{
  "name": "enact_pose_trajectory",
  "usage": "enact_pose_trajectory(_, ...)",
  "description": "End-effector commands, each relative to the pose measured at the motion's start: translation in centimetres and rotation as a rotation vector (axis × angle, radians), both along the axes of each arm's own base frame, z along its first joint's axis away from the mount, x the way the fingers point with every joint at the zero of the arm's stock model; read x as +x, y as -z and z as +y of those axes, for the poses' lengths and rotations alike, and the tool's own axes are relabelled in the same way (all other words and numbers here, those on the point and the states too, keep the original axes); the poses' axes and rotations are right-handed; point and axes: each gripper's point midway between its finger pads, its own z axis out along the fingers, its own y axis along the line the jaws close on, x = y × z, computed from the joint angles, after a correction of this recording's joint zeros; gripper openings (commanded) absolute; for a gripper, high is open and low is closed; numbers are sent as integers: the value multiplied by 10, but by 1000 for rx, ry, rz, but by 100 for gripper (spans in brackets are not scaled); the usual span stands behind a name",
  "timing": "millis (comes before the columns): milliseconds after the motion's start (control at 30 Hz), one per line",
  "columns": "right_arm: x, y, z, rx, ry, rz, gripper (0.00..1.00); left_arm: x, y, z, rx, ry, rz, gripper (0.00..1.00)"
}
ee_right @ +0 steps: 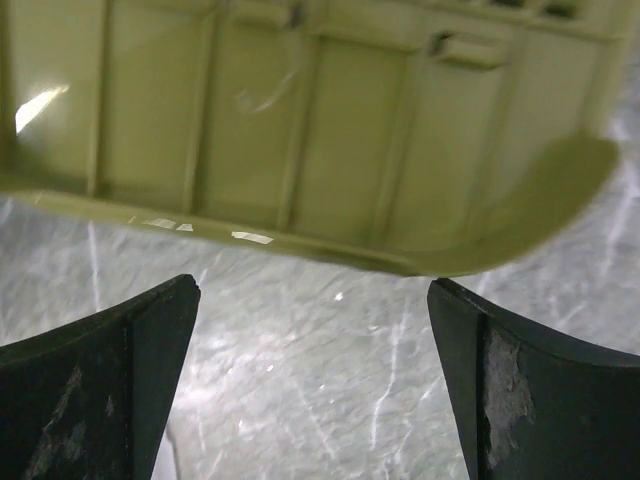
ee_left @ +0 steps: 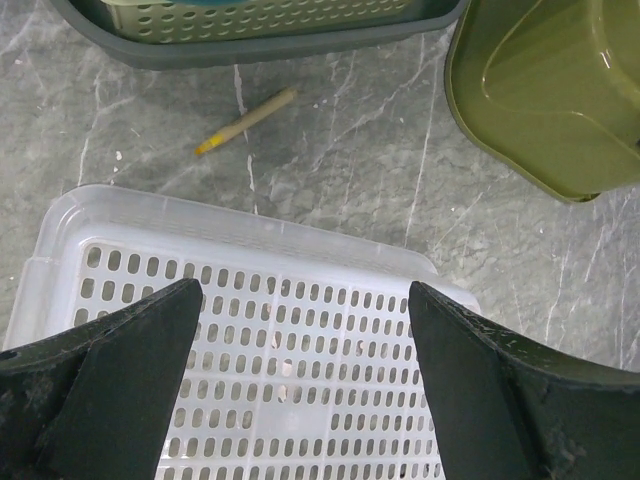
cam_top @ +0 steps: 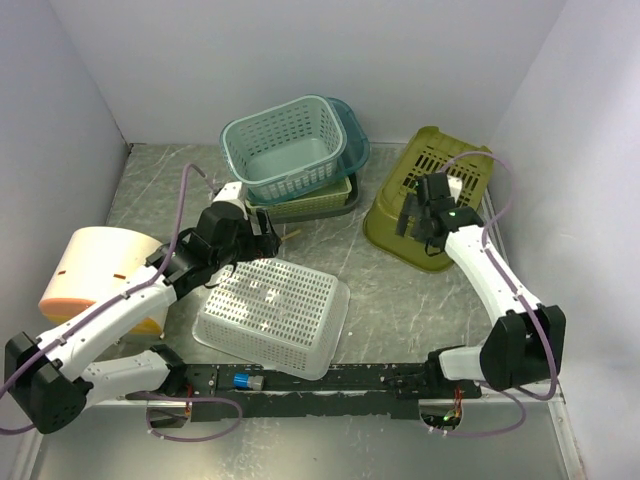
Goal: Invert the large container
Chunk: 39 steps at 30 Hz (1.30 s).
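Observation:
A large white perforated container (cam_top: 272, 315) lies bottom up on the table in front of the left arm. My left gripper (cam_top: 262, 240) is open and empty, just above its far edge. In the left wrist view the container's slotted bottom (ee_left: 260, 340) fills the space between the fingers (ee_left: 110, 380). An olive green container (cam_top: 425, 195) lies bottom up at the right. My right gripper (cam_top: 410, 218) is open and empty over it. In the right wrist view the olive rim (ee_right: 320, 130) lies just beyond the gripper (ee_right: 315, 310), apart from it.
A teal basket (cam_top: 290, 145) sits stacked in other baskets and a grey tray (ee_left: 260, 45) at the back. A small yellow-tipped stick (ee_left: 245, 120) lies on the table in front of them. A beige and orange container (cam_top: 95, 275) stands at the left.

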Motion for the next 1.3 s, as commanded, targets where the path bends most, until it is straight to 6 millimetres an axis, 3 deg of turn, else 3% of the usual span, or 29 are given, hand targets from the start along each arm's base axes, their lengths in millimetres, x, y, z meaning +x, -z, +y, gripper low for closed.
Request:
enact_pose_trajectory(0, 12, -36, -37, -69, 140, -134, 100, 5, -12, -9, -26, 36, -33, 96)
enact_pose_trajectory(133, 19, -54, -2, 85, 32, -247, 100, 7, -9, -11, -19, 44, -40, 96)
enact_pose_trajectory(333, 31, -93, 103, 272, -234, -406, 100, 11, -9, -14, 2, 52, -34, 96)
enact_pose_trajectory(433, 43, -91, 141, 337, -322, -387, 100, 14, -8, -8, 21, 30, -40, 96)
enact_pose_trajectory(600, 77, -64, 164, 344, -328, -365, 100, 14, -2, 0, 47, -11, -26, 96)
enact_pose_trajectory(833, 108, -50, 167, 288, -289, -369, 100, 9, 1, 0, 23, -5, -23, 96)
enact_pose_trajectory(900, 109, -40, 154, 231, -227, -338, 100, 8, 1, 0, 24, -1, -23, 96)
enact_pose_trajectory(1000, 104, -25, 109, 60, -52, -297, 100, 8, 0, -1, 24, 6, -25, 96)
enact_pose_trajectory(1133, 76, -13, 43, -96, 133, -229, 100, 7, 1, -3, 24, 27, -29, 96)
enact_pose_trajectory(1267, 40, -25, 10, -123, 204, -248, 100, 7, 3, -5, 27, 43, -26, 96)
